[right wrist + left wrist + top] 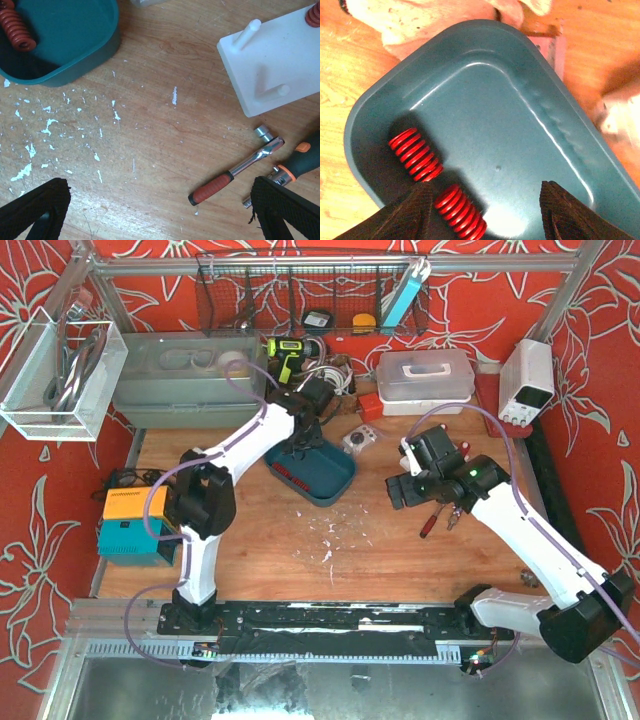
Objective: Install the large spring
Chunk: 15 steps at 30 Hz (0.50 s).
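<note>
Two red coil springs lie in the teal tray (470,95). One spring (415,155) rests by the tray's left wall. The other spring (460,212) lies between the fingers of my left gripper (490,215), close to the left finger (412,212) and untouched by the right one. I cannot tell which spring is the large one. The left gripper (300,445) hangs open over the tray (335,485). My right gripper (160,215) is open above bare wood. A white peg block (280,60) carries a red spring (314,15) at its far corner.
A red-handled ratchet (235,175), a socket (262,132) and an orange-and-black screwdriver (300,160) lie near my right gripper (410,490). A clear lidded box (425,375), a power supply (527,375) and a grey bin (190,370) line the back; an orange-and-teal box (130,520) sits at the left.
</note>
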Each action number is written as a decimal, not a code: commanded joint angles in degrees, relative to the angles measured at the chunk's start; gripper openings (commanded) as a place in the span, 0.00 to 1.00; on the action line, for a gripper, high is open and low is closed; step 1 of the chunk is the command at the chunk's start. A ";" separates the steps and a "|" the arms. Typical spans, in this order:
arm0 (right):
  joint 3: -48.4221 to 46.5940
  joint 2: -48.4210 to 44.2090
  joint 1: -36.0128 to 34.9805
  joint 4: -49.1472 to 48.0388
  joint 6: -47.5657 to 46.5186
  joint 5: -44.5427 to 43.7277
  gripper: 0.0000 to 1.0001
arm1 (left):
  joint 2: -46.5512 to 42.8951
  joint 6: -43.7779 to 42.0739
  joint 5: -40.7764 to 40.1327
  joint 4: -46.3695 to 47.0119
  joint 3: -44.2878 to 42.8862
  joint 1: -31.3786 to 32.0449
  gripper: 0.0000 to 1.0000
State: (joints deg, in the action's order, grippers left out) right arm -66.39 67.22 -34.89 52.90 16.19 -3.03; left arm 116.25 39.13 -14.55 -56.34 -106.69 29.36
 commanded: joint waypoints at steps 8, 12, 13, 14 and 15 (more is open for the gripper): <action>-1.30 -2.62 -0.03 1.65 -4.11 -1.03 0.99 | 15.92 21.43 -6.82 -18.30 -16.75 0.34 0.57; -1.17 -2.44 0.00 2.58 -4.13 0.01 0.99 | 15.29 24.88 -8.61 -19.66 -13.32 0.34 0.57; -1.07 -2.52 -0.01 2.71 -4.14 -0.40 0.99 | 15.05 25.56 -8.86 -19.56 -12.21 0.34 0.58; -0.96 -2.58 -0.02 2.75 -4.14 -0.68 0.99 | 14.84 25.82 -8.65 -19.04 -11.30 0.27 0.58; -0.75 -2.64 -0.04 2.62 -4.14 -0.94 0.99 | 14.80 25.79 -8.39 -18.57 -10.81 0.26 0.58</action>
State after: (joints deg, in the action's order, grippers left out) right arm -66.50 65.10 -34.89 53.93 12.91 -3.03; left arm 132.62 60.40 -20.36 -71.40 -119.70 29.36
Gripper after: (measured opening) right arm 0.989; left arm 0.577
